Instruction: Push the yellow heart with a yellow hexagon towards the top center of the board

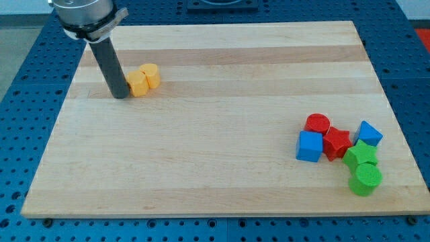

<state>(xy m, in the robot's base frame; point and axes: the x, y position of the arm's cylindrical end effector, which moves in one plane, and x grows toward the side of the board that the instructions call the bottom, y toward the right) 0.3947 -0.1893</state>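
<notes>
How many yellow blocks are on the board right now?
2: the yellow hexagon beside my tip, and the yellow heart touching it at upper right. None appear hidden.

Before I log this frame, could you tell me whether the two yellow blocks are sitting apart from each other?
No, the yellow hexagon and the yellow heart touch, with my tip just at the hexagon's left.

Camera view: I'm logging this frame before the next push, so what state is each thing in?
My tip: on the board, touching the yellow hexagon's left side.
Yellow hexagon: flat, against the yellow heart.
Yellow heart: flat, upper left area.
Red, blue, green blocks: clustered lower right, untouched.
</notes>
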